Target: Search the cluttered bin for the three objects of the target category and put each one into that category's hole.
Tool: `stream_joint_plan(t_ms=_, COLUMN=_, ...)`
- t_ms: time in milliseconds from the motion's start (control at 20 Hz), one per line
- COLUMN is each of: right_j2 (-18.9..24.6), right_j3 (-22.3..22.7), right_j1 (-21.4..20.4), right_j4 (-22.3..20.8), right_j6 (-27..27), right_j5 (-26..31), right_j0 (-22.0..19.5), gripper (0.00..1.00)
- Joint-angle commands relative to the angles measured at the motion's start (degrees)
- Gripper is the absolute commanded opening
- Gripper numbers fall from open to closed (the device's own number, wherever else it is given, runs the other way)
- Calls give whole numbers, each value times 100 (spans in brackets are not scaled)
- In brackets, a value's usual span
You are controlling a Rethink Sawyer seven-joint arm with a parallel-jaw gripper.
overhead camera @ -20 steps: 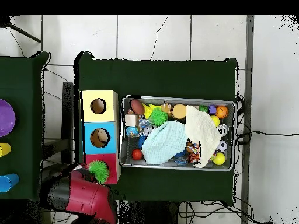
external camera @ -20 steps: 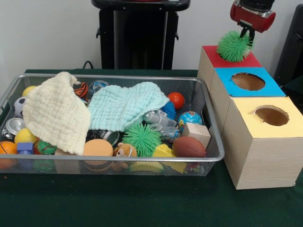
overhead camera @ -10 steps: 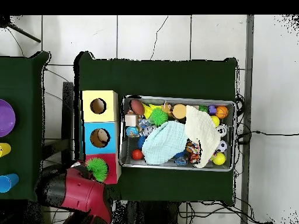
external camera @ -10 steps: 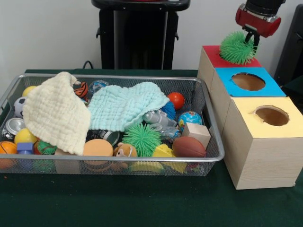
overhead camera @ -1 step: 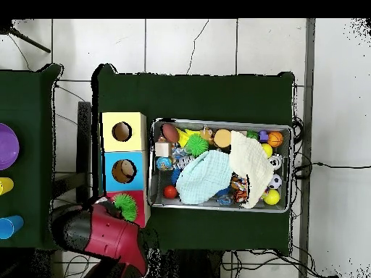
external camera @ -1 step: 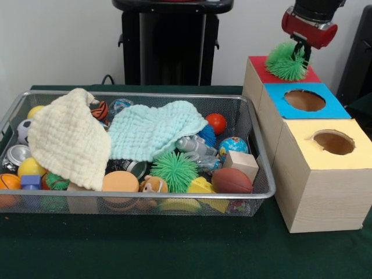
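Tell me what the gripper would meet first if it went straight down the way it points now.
Most likely the red-topped box. The gripper points down over it, with the green spiky ball under it, so that ball would press onto the red top first. Depth is hard to judge here.

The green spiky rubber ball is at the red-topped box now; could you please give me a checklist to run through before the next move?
1. Green spiky rubber ball over the red-topped wooden box: ok.
2. Gripper right above the ball: ok.
3. Grip on the ball: cannot tell.
4. Red box's hole free: cannot tell, the ball hides it.
5. Another green spiky ball left in the wire mesh bin: ok.
6. Blue-topped box hole open: ok.
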Motion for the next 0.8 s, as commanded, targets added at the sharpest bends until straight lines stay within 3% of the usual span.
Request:
stream_joint_plan(t_ms=50, right_j2=421, right_j3=191, right_j1=128, right_j4=4, right_j6=937, right_j5=-39, right_j0=-286, gripper=0)
stream_joint_plan(t_ms=450, right_j2=435, right_j3=509, right_j1=-44, right_j4=-183, right_j6=548, right_j5=-233, right_j0=-589, gripper=0)
stream_joint_plan(t_ms=800, right_j2=467, right_j3=543, right_j1=76, right_j4=-210, right_j6=612, right_j5=-456, right_j0=-626, gripper=0)
